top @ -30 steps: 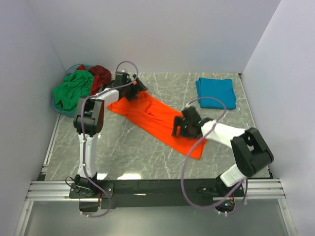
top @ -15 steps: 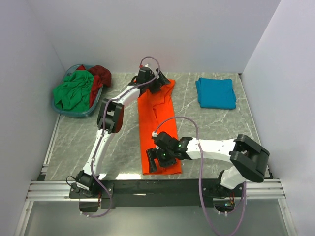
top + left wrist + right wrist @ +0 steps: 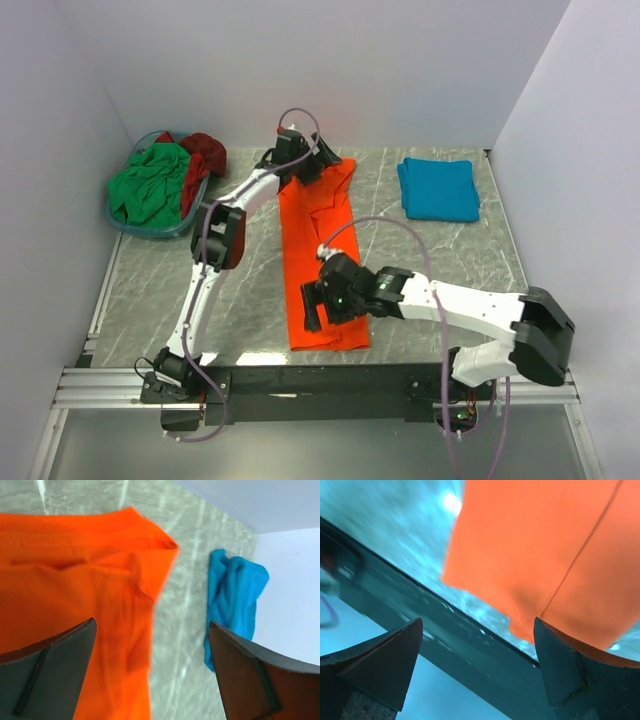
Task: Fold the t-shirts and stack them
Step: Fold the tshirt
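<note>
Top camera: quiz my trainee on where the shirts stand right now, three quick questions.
1. True or false: the orange t-shirt is folded into a small square.
2. Where is the green t-shirt? A: in the blue basket. B: on the orange one. C: spread flat at the table's centre.
3. Fill in: the folded t-shirt at the far right is ___ in colour.
Key: 1 false; 2 A; 3 teal.
</note>
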Available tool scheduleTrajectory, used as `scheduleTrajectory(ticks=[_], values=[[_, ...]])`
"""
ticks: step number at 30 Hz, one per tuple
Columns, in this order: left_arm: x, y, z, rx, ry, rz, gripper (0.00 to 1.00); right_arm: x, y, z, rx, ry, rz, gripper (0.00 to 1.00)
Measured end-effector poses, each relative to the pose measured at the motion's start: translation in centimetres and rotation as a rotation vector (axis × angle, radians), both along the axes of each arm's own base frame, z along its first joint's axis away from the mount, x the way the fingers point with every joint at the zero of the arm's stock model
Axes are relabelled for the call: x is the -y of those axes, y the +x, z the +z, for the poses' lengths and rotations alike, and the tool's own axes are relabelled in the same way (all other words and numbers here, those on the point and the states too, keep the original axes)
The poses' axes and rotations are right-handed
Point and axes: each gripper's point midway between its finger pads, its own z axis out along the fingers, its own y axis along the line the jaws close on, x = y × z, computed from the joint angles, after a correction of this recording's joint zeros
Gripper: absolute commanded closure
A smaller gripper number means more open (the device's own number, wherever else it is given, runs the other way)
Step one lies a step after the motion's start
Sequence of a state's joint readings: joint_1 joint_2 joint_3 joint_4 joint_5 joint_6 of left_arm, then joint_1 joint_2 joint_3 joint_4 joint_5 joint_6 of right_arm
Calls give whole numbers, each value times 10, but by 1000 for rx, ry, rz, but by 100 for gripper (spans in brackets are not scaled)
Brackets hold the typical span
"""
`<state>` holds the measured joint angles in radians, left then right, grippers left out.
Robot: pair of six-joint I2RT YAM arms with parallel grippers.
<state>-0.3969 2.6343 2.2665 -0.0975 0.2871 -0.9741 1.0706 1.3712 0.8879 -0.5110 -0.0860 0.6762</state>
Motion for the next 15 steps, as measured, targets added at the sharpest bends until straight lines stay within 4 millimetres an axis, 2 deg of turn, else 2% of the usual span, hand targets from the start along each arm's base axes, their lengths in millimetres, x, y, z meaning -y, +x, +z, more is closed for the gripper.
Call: scheduleTrajectory(ticks=[2, 3, 7, 8, 11, 13, 14, 15], values=[[-7, -9, 21, 8, 27, -2, 1, -1, 15, 22, 60, 38, -47, 1], [-11, -18, 38, 17, 39, -2, 1, 0, 24, 33, 90, 58, -79, 1], [-35, -66, 132, 103, 48, 4, 1, 20, 54, 58, 162, 104, -224, 0], [-42, -87, 163, 145, 39, 3, 1, 26, 61, 62, 175, 113, -260, 0], [-56, -151, 220, 232, 17, -15, 1, 47, 75, 64, 199, 119, -352, 0], [-61, -199, 233, 259, 8, -34, 1, 65, 80, 60, 211, 111, -414, 0], [-63, -222, 229, 259, 9, -45, 1, 72, 81, 57, 217, 104, -437, 0], [-63, -243, 215, 235, 21, -64, 1, 79, 81, 54, 224, 99, -455, 0]])
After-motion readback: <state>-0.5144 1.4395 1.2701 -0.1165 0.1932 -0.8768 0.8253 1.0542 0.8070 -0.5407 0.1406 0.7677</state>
